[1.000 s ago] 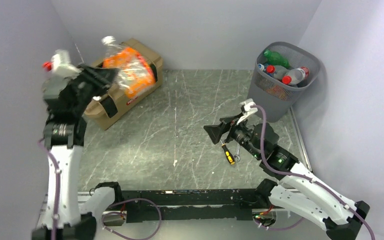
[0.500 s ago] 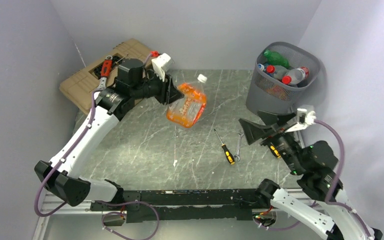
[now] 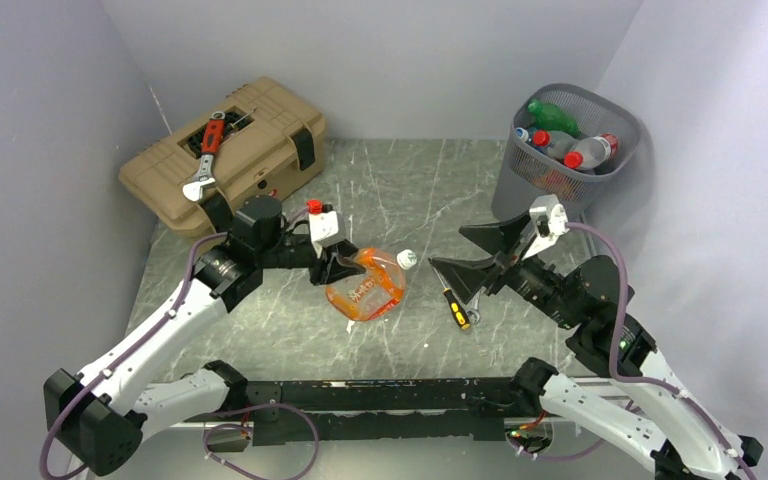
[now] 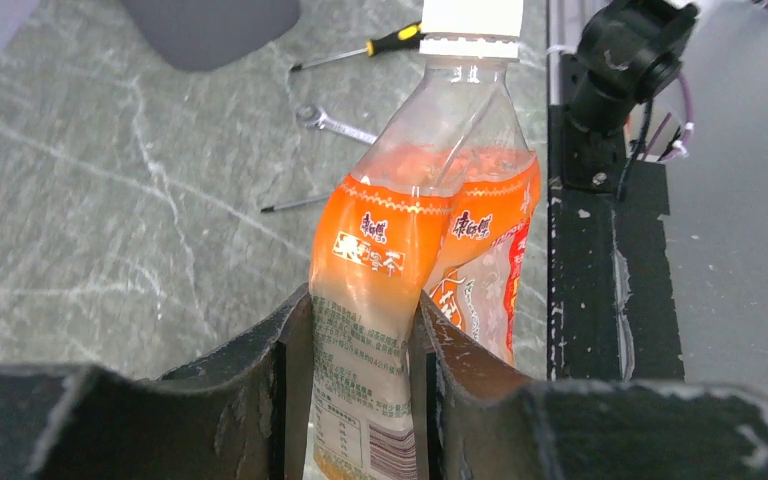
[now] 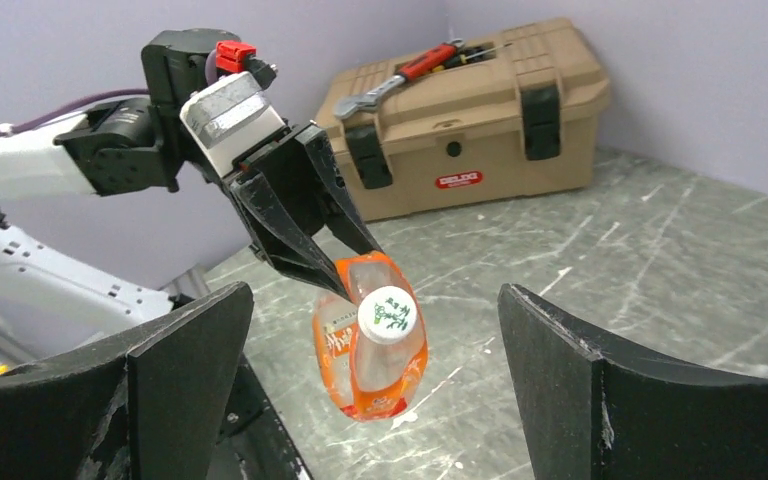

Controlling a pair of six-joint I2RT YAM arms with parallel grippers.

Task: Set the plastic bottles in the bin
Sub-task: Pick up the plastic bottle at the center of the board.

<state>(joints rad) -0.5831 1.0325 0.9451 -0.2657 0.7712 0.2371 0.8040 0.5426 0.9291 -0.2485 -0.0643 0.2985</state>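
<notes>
Grey mesh bin [image 3: 538,196], plastic bottles [image 3: 572,144] inside

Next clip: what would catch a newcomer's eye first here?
The orange-label bottle stands out, pinched by the left fingers over mid-table, its white cap pointing at the wide-open right fingers. At far right the bin holds several bottles. At far left a red-handled wrench lies on the tan toolbox.

White arms [image 3: 160,335]; black joints [image 3: 257,218]; purple cables [image 3: 627,300]
</notes>
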